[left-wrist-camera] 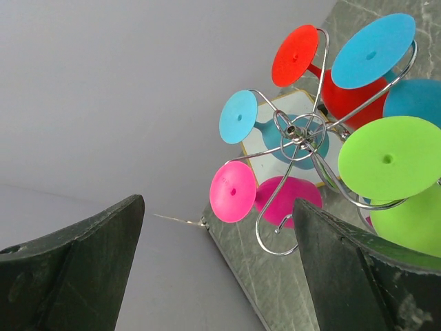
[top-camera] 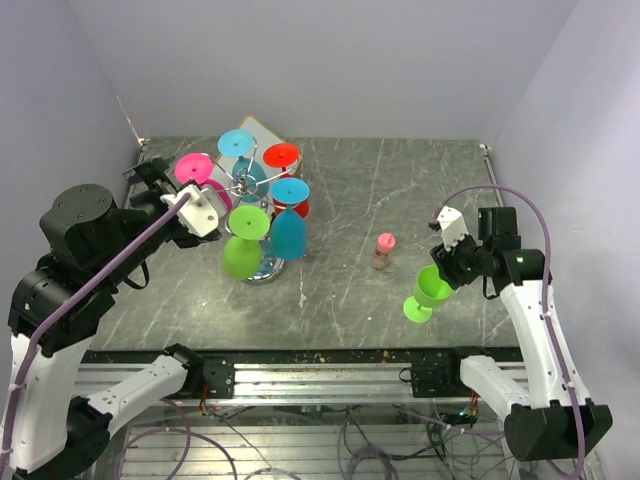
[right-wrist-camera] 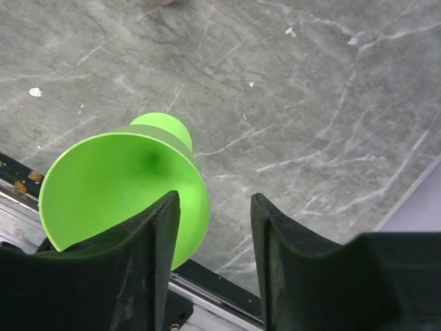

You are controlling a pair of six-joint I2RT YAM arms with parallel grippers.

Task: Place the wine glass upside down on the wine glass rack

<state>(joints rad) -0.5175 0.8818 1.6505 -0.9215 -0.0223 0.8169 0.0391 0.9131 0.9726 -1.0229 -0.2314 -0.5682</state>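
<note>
Right then, all eyes were on the green wine glass (top-camera: 432, 290), low on the right of the overhead view, foot on the counter (top-camera: 400, 180) and mouth up, leaning a touch by the look of it. The right pincer (right-wrist-camera: 215, 214) sat spread at its rim, one finger over the mouth, the bowl's wall in the gap, the other finger not yet touching. Up in the upper left stood the wine glass rack (top-camera: 255, 190), crowded with hung glasses (top-camera: 288, 232), and the left pincer (left-wrist-camera: 219, 207) waited just beside it, wide apart and empty. One free hook (left-wrist-camera: 273, 238) showed low in the left wrist view. This looked like the grab: bite that wall squarely and deep so the glass could not swing, lift clear of the small pink-capped bottle (top-camera: 384, 250), flip it, then slide the stem in without nudging the neighbours.
</note>
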